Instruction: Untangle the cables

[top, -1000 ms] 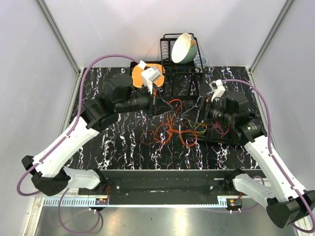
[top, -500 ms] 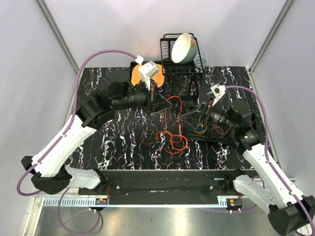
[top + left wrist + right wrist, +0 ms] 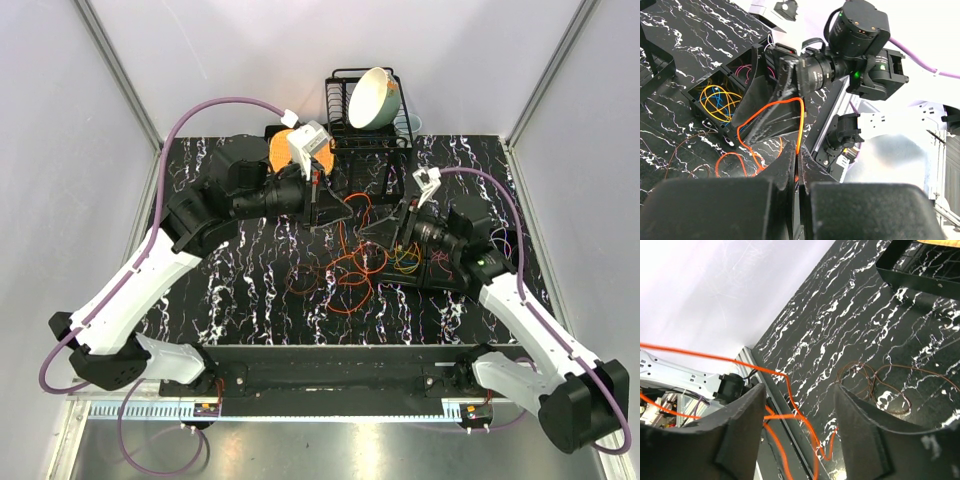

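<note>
**Risk.** The orange cable (image 3: 802, 120) rises out of the left fingers (image 3: 796, 162) and arcs across toward the right fingers (image 3: 392, 232). Its lower run drops into the tangle of cables (image 3: 345, 272), which lies on the desk (image 3: 230, 290) below and between the two sets of fingers. I judge that pulling the arms apart from here may cinch the knot instead of freeing it. It may also drag the bunch against the black compartment box (image 3: 702, 114) just beside the right fingers, where yellow and blue loops sit. The strand is thin and may slip sideways out of any clamp.

**Left fingers.** Clenched, pinching the orange cable.

**Right fingers.** Apart, gripping nothing. Orange strands cross the gap between them, and I cannot tell whether they touch either finger. A brown cable (image 3: 865, 375) lies on the desk beyond them.
</note>
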